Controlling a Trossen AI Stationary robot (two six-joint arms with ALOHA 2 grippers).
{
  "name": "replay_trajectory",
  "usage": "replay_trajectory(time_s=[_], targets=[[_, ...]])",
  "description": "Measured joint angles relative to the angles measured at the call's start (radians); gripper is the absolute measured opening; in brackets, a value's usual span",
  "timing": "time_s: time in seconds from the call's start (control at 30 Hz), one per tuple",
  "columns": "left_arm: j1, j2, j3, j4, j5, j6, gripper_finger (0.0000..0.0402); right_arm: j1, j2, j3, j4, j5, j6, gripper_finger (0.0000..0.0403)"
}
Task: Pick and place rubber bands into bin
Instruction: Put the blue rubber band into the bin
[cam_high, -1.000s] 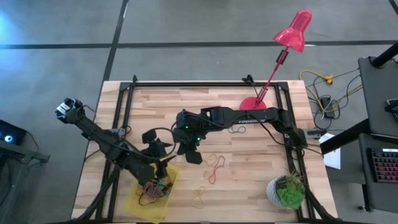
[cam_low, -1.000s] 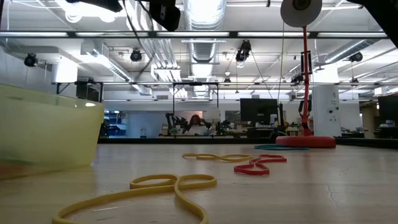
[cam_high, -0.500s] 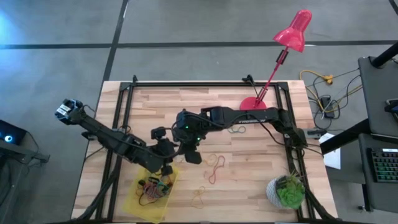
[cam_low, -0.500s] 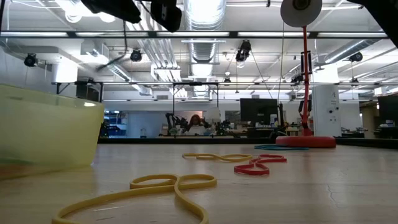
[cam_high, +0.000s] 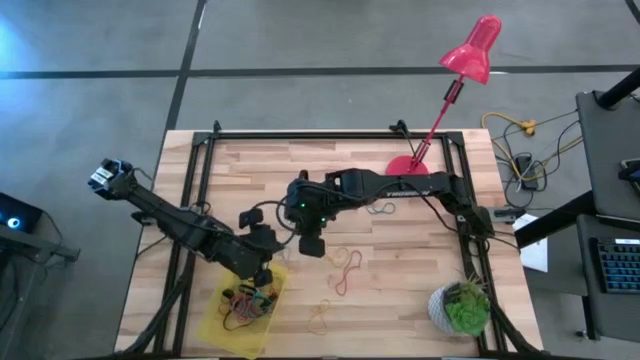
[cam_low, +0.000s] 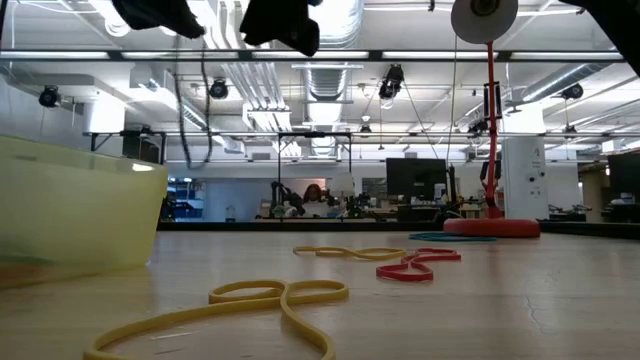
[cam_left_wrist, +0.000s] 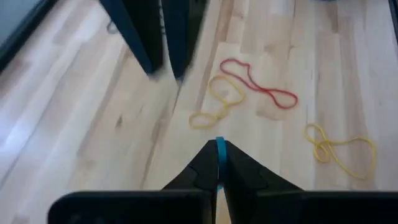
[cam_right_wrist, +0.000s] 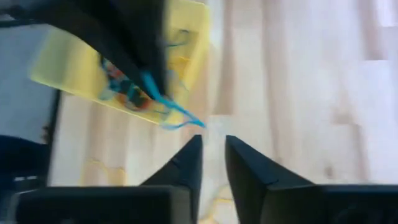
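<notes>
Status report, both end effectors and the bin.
Left end effector shut on blue rubber band, beside bin. Right end effector slightly open, empty. Bands remain on table.

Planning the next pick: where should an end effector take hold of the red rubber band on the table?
Judging from above, the red rubber band lies flat in a twisted figure-eight beside a yellow rubber band. Probably best to descend vertically and pinch the narrow crossing at its middle, where two strands run together, away from the yellow one.
</notes>
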Motion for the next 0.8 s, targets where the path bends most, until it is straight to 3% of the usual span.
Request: replay_trajectory(time_s=[0.17,0.33,0.53,0.63,0.8], targets=[[-0.078,-0.006,0.030,-0.125,0.063,-0.160,0.0000,0.001,-0.002,0.038,-0.046,0.102,-0.011,0.0119],[-0.235,-0.005,0.057,-0.141,0.189,-0.405,0.0000,0.003,-0.004,0.072,-0.110,0.170,-0.045,0.0178],[-0.405,0.075,0.050,-0.226,0.191,-0.723,0.0002,0.006,-0.004,0.051,-0.246,0.172,-0.088,0.0221],[-0.412,0.153,0.048,-0.304,0.239,-0.843,0.0021,0.013,-0.001,-0.001,-0.334,0.173,-0.143,0.0239],[-0.412,0.266,0.060,-0.301,0.373,-0.885,0.0078,0.038,0.000,-0.151,-0.333,0.167,-0.215,0.0268]])
